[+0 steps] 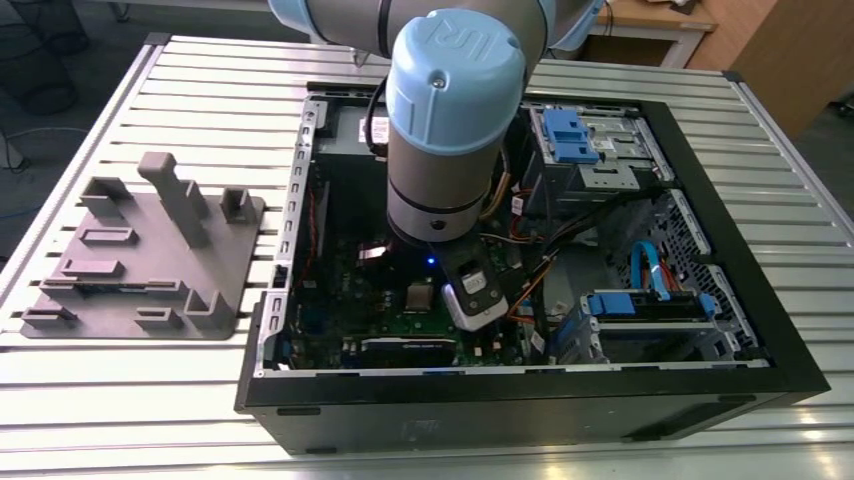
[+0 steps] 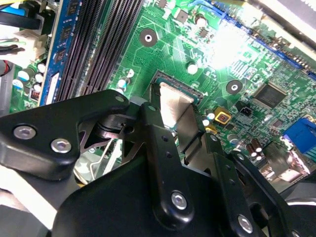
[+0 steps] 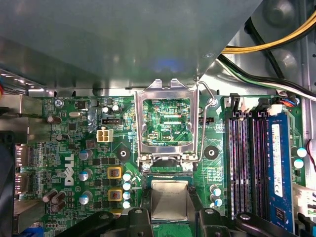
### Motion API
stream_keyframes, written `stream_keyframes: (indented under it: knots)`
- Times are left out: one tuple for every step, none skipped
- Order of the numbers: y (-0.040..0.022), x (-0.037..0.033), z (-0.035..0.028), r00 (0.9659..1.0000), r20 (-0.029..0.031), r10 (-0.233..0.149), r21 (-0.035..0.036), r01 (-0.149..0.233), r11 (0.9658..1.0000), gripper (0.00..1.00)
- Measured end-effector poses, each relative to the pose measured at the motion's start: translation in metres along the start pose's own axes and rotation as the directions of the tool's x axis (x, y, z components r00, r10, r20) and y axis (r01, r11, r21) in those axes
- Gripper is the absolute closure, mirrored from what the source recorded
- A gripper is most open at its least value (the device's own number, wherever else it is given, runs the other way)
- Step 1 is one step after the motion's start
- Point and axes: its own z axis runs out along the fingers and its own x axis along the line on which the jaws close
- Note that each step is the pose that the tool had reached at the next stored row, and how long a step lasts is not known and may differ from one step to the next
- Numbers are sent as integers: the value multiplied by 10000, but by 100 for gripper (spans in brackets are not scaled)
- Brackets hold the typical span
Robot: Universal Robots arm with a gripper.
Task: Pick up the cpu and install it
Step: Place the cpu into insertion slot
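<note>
Gripper (image 2: 174, 112) linkage sits closest in the second wrist view, black fingers (image 2: 155, 136) reaching down to the board. The cpu (image 2: 175, 98) is between them. The jaws look pinched on its two opposite edges, with no gap I can make out.

In the first wrist view the cpu (image 3: 169, 200) sits square inside the black socket (image 3: 168, 171) outline, silver top up.

Judgement: pick-up is done and the cpu is at the socket, either seated or just above it — can't tell which. It isn't let go, and the hold-down frame (image 3: 165, 90) stands flipped open just beyond the socket, wire lever (image 3: 208, 101) beside it — so not clamped yet.

Around that is the green motherboard (image 3: 74, 143), with memory slots (image 3: 242, 158) near the socket and one blue stick (image 3: 277, 163) fitted.

In the exterior view the arm (image 1: 447, 120) reaches down inside the open computer case (image 1: 534, 400). The grey fixture block (image 1: 147, 250) lies well apart on the slatted table (image 1: 134, 420), toward the exterior view's left.
</note>
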Motion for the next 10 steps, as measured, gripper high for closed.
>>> stream_keyframes:
  knots:
    - [0, 0, 0, 10000, 0, 0, 0, 0, 10000, 62]
    - [0, 0, 1, 10000, 0, 0, 0, 0, 10000, 62]
    - [0, 0, 1, 10000, 0, 0, 0, 0, 10000, 62]
    - [0, 0, 2, 10000, 0, 0, 0, 0, 10000, 62]
    - [0, 0, 1, 10000, 0, 0, 1, 0, 10000, 62]
    - [1, 0, -4, 10000, 2, 0, -4, 0, 10000, 62]
    - [2, 0, -11, 10000, 4, 0, -10, 0, 10000, 62]
    - [3, 0, -17, 10000, 3, 0, -8, 0, 10000, 62]
    - [2, 0, -21, 10000, 1, 0, -4, 0, 10000, 62]
    - [2, 1, -22, 10000, 1, 0, -3, 0, 10000, 62]
